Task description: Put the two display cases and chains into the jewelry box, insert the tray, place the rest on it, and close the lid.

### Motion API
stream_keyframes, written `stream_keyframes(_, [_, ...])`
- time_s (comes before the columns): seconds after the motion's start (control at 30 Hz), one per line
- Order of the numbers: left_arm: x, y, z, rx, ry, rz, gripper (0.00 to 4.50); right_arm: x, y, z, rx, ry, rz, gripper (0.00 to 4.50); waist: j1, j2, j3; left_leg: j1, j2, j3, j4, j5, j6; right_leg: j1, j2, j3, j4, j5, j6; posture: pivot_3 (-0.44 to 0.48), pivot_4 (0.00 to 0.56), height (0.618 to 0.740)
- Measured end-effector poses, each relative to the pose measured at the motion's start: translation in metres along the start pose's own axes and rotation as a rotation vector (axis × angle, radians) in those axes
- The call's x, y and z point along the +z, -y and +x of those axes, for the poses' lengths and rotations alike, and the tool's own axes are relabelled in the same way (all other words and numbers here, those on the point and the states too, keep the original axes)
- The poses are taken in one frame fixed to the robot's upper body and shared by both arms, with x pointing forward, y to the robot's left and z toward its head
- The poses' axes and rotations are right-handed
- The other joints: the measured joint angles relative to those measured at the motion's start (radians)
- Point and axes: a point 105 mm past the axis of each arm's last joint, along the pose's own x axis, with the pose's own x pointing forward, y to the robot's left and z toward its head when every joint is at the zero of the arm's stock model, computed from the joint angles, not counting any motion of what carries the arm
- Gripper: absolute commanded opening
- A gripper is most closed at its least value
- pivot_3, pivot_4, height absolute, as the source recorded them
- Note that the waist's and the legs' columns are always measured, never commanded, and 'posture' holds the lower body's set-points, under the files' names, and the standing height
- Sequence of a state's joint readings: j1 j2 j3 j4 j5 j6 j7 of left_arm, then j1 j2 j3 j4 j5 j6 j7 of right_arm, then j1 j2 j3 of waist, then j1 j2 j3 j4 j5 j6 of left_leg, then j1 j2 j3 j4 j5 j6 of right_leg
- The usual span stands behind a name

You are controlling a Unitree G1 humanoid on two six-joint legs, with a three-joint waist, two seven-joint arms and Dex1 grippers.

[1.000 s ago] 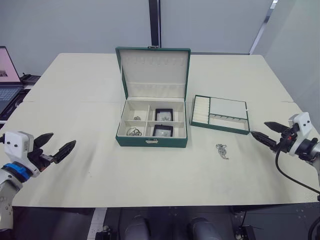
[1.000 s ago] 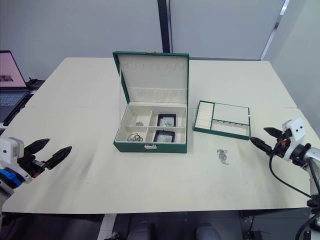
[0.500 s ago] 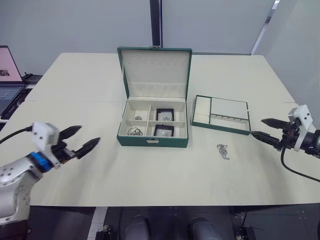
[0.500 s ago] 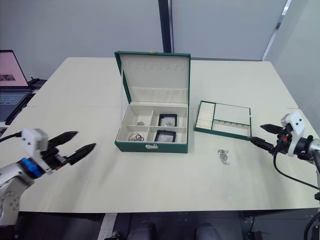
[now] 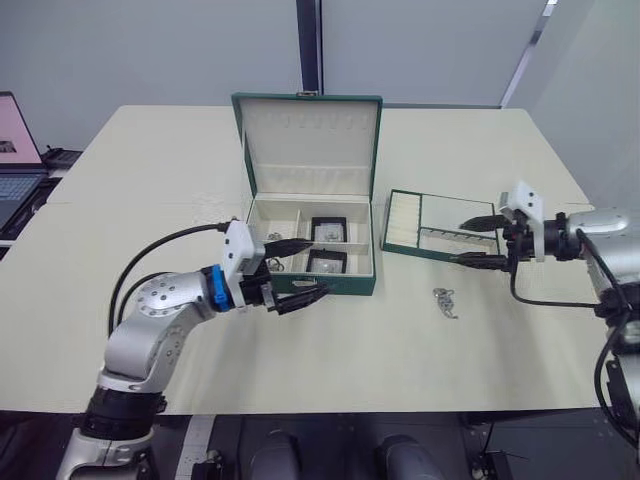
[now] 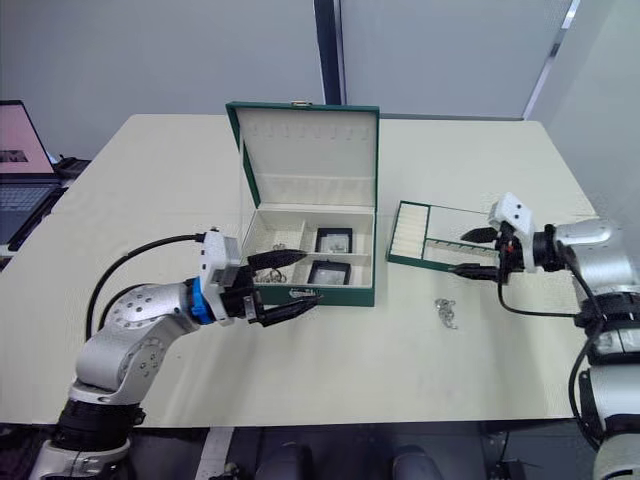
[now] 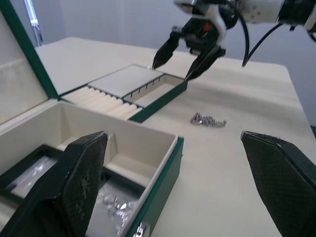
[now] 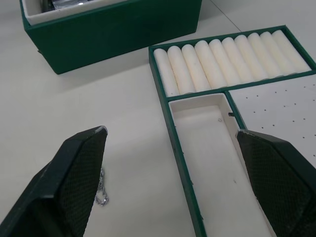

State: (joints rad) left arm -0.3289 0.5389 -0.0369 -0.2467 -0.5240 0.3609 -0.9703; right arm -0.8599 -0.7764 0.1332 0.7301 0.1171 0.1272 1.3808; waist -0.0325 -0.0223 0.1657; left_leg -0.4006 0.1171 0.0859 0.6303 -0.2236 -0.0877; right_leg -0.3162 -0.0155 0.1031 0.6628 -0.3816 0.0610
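Jewelry box open on tabletop, lid upright. Two display cases sit in its right-hand compartments, chains in left ones. My left gripper has jaws wide apart, moving at box's front left corner, one finger over the chain compartment, other in front of box's front wall. Right gripper has jaws apart too, hovering over tray's near right end, nothing held. Loose chain piece on tabletop, just below and left of right jaws, in front of tray.
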Motion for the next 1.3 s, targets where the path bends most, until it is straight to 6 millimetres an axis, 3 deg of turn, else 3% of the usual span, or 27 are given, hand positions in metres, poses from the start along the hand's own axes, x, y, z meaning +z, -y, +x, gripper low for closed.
stream_keyframes(0.27, [0.013,0.012,0.044,-0.042,0.110,0.037,4.50,-0.006,0.006,0.020,0.034,-0.057,-0.026,4.44,0.000,0.000,0.000,0.001,0.000,0.000,0.001,0.000,0.000,0.001,0.000,0.000,0.000,0.000,0.000,0.000,0.150,0.740])
stream_keyframes(0.7, [0.009,0.009,0.056,0.036,0.137,0.061,4.50,-0.024,0.002,0.035,0.058,-0.138,-0.037,4.44,-0.001,0.000,0.000,0.001,0.000,0.000,0.001,0.000,0.000,0.001,0.000,0.000,0.001,0.000,0.000,0.000,0.150,0.740])
stream_keyframes(0.8, [0.010,0.009,0.057,0.045,0.140,0.069,4.50,-0.024,0.003,0.039,0.052,-0.133,-0.029,3.87,-0.001,0.000,0.000,0.001,0.000,0.000,0.001,0.000,0.000,0.001,0.000,0.000,0.001,0.000,0.000,0.000,0.150,0.740])
stream_keyframes(0.93, [0.011,0.008,0.057,0.055,0.149,0.069,4.50,-0.022,0.003,0.041,0.048,-0.129,-0.031,2.44,0.000,0.000,0.000,0.001,0.000,0.000,0.001,0.000,0.000,0.001,0.000,0.000,0.001,0.000,0.000,0.000,0.150,0.740])
stream_keyframes(1.23, [0.011,0.008,0.057,0.056,0.150,0.070,4.50,-0.022,0.004,0.041,0.047,-0.130,-0.043,0.10,0.000,0.000,0.000,0.001,0.000,0.000,0.001,0.000,0.000,0.001,0.000,0.000,0.001,0.000,0.000,0.000,0.150,0.740])
stream_keyframes(1.3, [0.011,0.008,0.058,0.056,0.152,0.070,4.50,-0.021,0.003,0.042,0.047,-0.126,-0.045,0.02,0.000,0.000,0.000,0.001,0.000,0.000,0.001,0.000,0.000,0.002,0.000,-0.001,0.001,0.000,0.000,0.000,0.150,0.740])
